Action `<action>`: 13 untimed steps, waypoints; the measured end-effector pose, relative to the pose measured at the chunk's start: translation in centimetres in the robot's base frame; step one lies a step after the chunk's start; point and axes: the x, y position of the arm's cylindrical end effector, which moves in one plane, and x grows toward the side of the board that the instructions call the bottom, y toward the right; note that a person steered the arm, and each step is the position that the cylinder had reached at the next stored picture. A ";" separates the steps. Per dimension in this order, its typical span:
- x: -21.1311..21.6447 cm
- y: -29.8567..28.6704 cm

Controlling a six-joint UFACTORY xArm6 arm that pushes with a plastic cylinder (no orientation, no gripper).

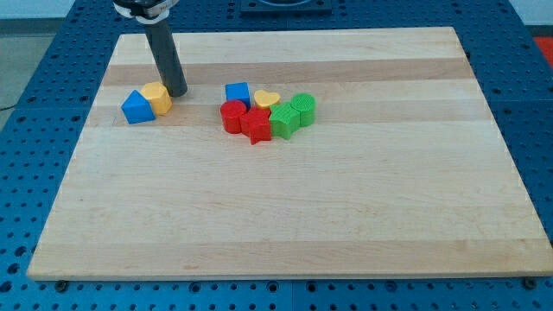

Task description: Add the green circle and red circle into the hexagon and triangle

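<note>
Rod-shaped end effector, jawless, rests my tip [176, 92] beside the yellow hexagon [157, 98] and blue triangle [136, 108] near the bench's [285, 216] top-left corner. Red circle [232, 116] and green circle [303, 108] wait mid-bench, unpushed; fetching them probably comes next.

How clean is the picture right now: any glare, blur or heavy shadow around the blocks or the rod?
Camera view: even, soft light, with no glare on the wooden board; my tip throws only a faint shadow beside the yellow hexagon; the red circle and green circle look sharp, with short soft shadows; the rod's top is cut off at the view's top.
</note>
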 end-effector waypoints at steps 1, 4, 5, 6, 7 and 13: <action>-0.8 1.6; -3.1 19.7; -2.6 24.8; 0.0 28.5; 3.4 30.4; 3.9 22.2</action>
